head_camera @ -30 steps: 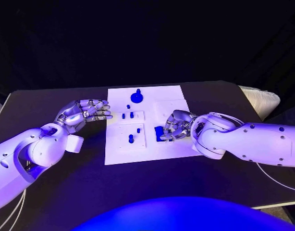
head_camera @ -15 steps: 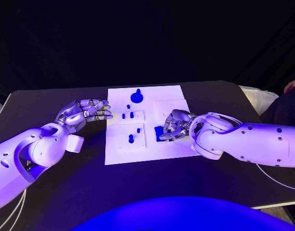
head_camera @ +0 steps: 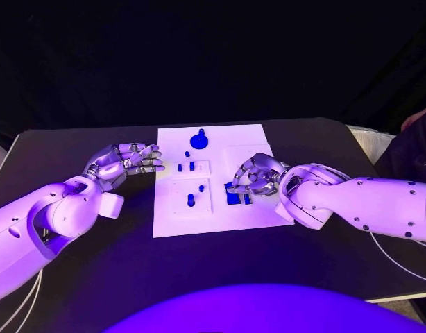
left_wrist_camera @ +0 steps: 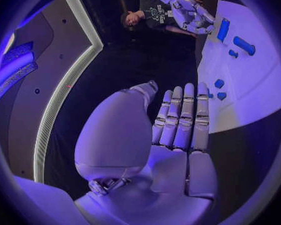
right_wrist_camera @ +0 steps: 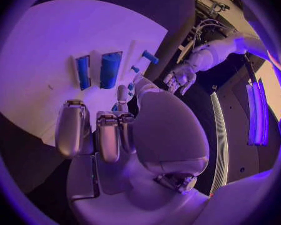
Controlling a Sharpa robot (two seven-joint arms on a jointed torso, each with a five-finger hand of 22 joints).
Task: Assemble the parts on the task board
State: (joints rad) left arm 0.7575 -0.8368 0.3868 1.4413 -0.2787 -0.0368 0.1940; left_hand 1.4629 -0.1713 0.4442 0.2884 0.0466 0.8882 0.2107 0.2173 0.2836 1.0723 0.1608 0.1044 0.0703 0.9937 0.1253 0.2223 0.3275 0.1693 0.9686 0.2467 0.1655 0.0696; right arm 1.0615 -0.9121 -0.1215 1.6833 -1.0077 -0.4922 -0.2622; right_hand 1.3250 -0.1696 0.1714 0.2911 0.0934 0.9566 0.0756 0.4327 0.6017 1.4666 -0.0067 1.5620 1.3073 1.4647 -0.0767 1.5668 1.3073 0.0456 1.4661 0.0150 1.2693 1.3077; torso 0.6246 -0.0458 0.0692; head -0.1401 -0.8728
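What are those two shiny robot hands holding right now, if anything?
Nothing. The left robot hand hangs open beside the task board. The right robot hand hovers with curled, empty fingers over the blue parts, which lie on the board.

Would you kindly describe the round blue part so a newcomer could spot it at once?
Find the white task board in the middle of the black table. At the board's far edge, centred, sits a round blue part with a stub on top; the other blue parts are small bars or blocks.
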